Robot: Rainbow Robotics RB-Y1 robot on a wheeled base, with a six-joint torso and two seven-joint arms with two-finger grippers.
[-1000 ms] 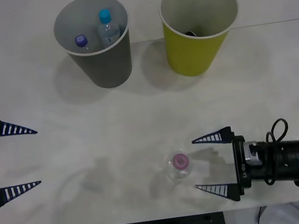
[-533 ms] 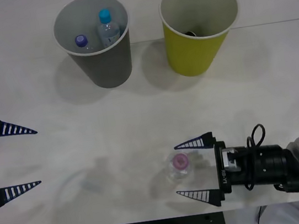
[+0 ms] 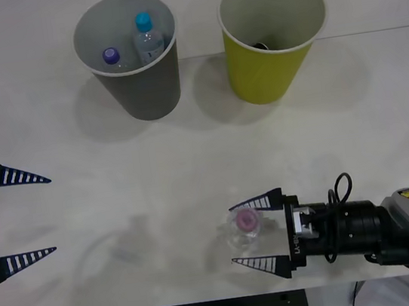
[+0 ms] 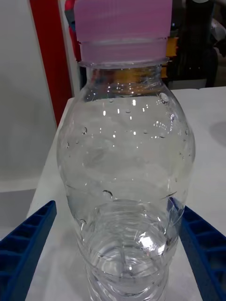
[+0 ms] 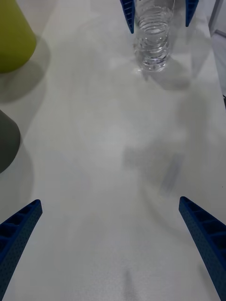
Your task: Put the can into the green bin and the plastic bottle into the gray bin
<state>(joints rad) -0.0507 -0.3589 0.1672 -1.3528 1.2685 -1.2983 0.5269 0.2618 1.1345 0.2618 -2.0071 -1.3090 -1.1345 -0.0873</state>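
Right gripper [image 3: 258, 233]: held low over the table's near edge, its blue ribbed fingers [image 4: 23, 249] spread wide to either side of the plastic bottle, with a clear gap seen at one finger.
Plastic bottle [image 3: 243, 227]: stood upright on the table [image 3: 205, 160] between the right gripper's two fingers, pink cap up; whether the nearer finger touches its wall cannot be told.
Left gripper [image 3: 16, 219]: parked at the table's left edge with its fingers [image 5: 19, 225] spread apart, nothing between them; the bottle is seen well ahead of the fingertips.
Gray bin [image 3: 130, 57]: set at the far side, well beyond both pairs of fingers; a light-blue-capped bottle [image 3: 146, 35] and a purple-capped bottle [image 3: 111, 56] are held inside.
Green bin [image 3: 268, 37]: placed just beside the gray bin, far off to the side of the right fingers.
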